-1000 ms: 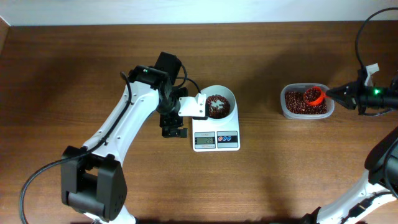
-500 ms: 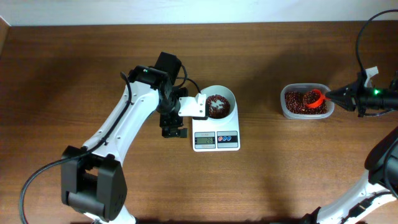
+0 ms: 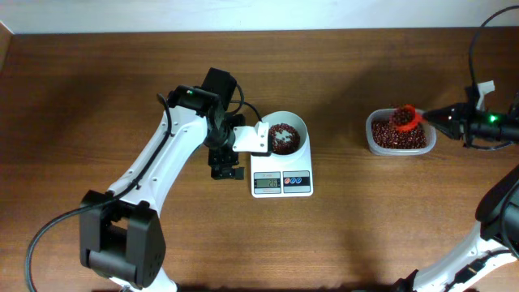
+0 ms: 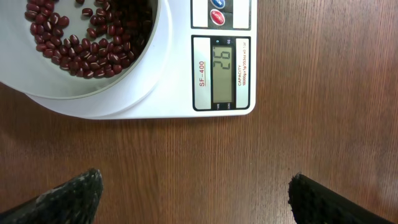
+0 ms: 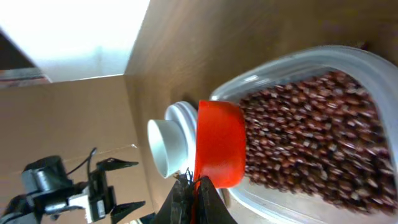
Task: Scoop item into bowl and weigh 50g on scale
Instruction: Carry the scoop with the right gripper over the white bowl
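The white bowl (image 3: 286, 136) holds some red beans (image 3: 284, 138) and stands on the white scale (image 3: 281, 180). In the left wrist view the bowl (image 4: 93, 93) and its beans (image 4: 87, 43) show at top left, and the scale's display (image 4: 225, 73) reads 26. My left gripper (image 3: 225, 171) is open and empty, over bare wood just left of the scale; its fingertips (image 4: 193, 193) show at the bottom corners. My right gripper (image 3: 444, 118) is shut on the orange-red scoop (image 3: 405, 118), which holds beans above the clear tub (image 3: 398, 134). The scoop (image 5: 219, 144) also shows in the right wrist view.
The clear tub (image 5: 348, 62) full of beans (image 5: 311, 137) sits at the table's right side. The wooden table (image 3: 97, 97) runs to a pale wall at the back. The left arm's links reach from the bottom left towards the scale.
My right gripper has lifted the scoop up out of the beans in the tub, towards the tub's far rim. The left arm, bowl and scale have not moved.
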`<state>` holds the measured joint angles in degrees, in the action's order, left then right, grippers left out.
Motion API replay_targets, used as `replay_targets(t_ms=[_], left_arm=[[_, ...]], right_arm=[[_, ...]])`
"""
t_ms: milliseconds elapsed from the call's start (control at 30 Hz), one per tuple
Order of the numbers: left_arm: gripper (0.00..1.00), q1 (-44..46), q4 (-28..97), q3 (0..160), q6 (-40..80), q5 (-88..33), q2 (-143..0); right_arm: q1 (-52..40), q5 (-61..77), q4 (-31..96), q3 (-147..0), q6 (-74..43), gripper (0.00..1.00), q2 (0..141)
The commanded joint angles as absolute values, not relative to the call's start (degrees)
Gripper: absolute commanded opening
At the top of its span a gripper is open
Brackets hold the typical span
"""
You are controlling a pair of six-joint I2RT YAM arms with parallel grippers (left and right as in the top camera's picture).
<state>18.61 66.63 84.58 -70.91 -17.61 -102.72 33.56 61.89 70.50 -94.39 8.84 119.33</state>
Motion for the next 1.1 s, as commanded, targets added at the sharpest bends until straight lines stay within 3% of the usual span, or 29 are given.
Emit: replay_targets(t_ms=[0, 267, 767, 1067], left_arm=[[0.99, 18.4, 66.8, 84.2, -71.6, -18.7, -103.2], [0.99, 18.4, 66.8, 84.2, -71.6, -18.7, -103.2], [0.98, 18.4, 66.8, 84.2, -71.6, -18.7, -103.2], [0.98, 18.4, 66.8, 84.2, -71.6, -18.7, -103.2]], right_arm=[[33.7, 68.1, 70.7, -95.5, 10.7, 0.04, 119.2], [28.2, 70.3, 70.2, -95.5, 10.7, 0.04, 119.2], [2.0, 70.3, 63.0, -95.5, 10.1, 0.04, 119.2], [-4.3, 66.7, 55.9, -95.5, 10.1, 0.04, 119.2]])
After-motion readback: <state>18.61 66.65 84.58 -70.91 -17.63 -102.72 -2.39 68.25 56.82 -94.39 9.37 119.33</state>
